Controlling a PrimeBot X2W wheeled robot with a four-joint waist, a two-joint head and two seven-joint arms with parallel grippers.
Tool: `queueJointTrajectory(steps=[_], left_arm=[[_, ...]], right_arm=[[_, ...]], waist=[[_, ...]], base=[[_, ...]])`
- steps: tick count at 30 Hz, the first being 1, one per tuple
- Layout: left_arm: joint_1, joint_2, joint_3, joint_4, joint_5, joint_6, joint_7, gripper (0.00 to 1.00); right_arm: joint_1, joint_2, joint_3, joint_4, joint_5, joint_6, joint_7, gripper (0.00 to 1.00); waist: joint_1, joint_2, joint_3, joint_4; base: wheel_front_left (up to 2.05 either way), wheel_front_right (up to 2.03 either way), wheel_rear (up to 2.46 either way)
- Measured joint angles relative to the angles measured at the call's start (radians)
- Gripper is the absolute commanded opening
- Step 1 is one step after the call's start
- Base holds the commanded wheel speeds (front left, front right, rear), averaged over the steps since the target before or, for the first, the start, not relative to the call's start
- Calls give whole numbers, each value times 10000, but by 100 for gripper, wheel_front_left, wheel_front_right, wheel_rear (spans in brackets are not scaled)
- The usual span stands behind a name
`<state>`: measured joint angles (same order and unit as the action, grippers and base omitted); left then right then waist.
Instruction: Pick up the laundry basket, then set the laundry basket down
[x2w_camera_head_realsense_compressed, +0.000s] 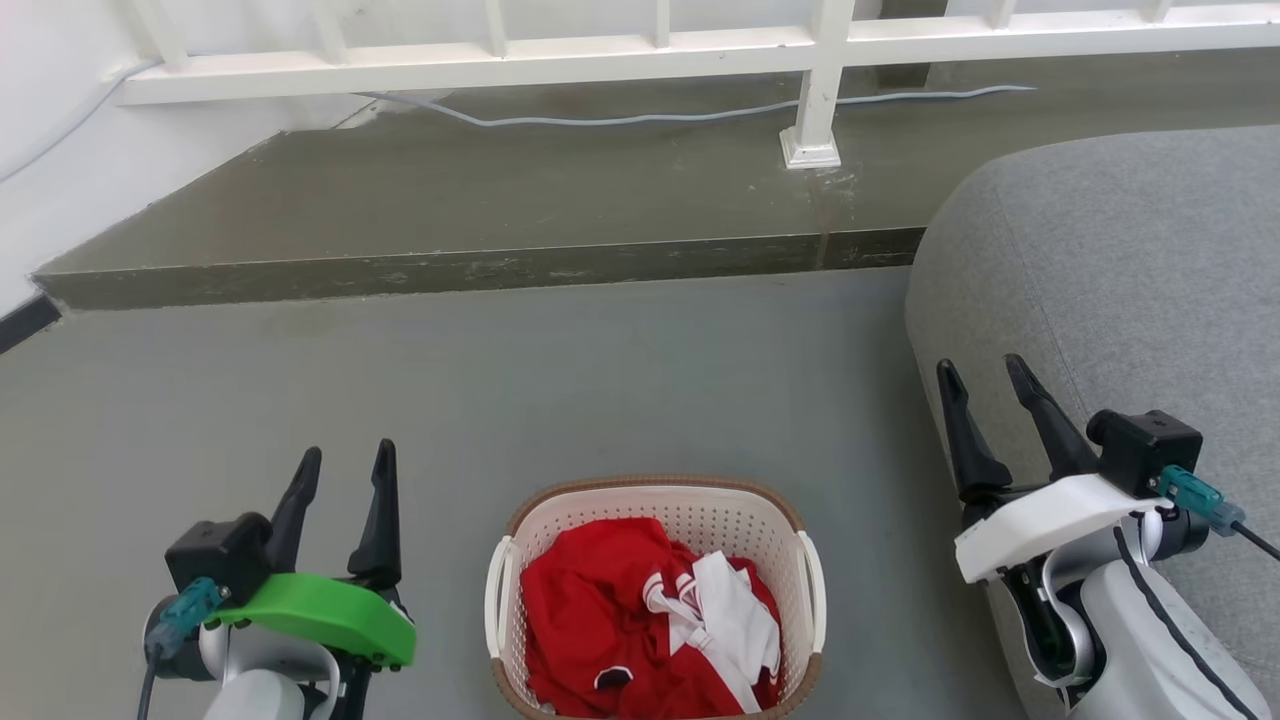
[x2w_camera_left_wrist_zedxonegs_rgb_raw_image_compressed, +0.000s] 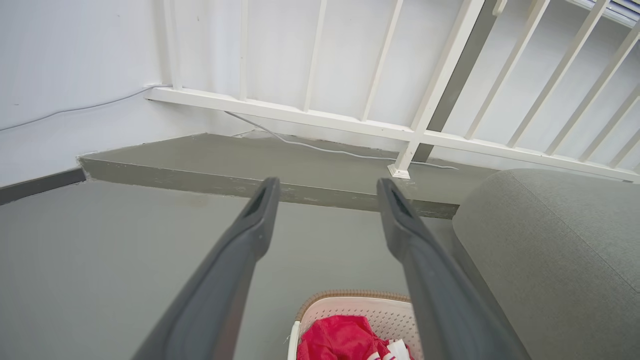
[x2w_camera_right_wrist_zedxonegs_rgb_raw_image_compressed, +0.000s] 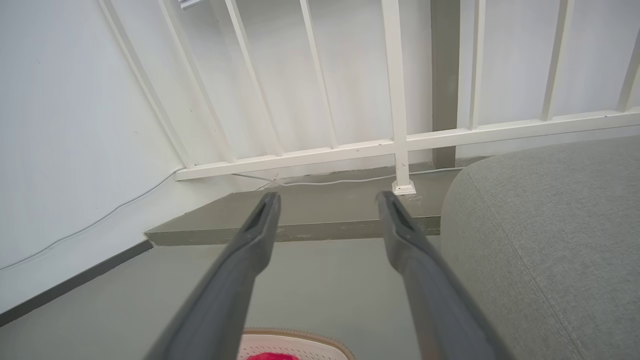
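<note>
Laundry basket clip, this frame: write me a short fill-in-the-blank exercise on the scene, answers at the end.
1. The laundry basket sits ____ the left claw and the right claw.
2. Both claws are ____, gripping nothing.
3. The garment in the basket is mostly ____, with white trim.
4. The grey sofa is on the robot's ____ side.
Missing words: between; open; red; right.

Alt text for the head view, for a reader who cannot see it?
A basket of red and white clothes sits on the grey floor between the left gripper and right gripper, both open and apart from it. A grey sofa is at right, a white railing behind.
</note>
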<state>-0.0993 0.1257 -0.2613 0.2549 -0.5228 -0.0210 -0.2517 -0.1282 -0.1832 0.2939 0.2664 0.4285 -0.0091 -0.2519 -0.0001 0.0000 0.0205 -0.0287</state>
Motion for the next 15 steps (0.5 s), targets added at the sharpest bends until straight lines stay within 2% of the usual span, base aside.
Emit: queueJointTrajectory(steps=[15], left_arm=[[198, -201, 336, -90, 372, -245, 0, 100]], right_arm=[[167, 219, -293, -27, -261, 207, 0, 100]], waist=[[0, 0, 34, -67]], base=[[0, 0, 0]])
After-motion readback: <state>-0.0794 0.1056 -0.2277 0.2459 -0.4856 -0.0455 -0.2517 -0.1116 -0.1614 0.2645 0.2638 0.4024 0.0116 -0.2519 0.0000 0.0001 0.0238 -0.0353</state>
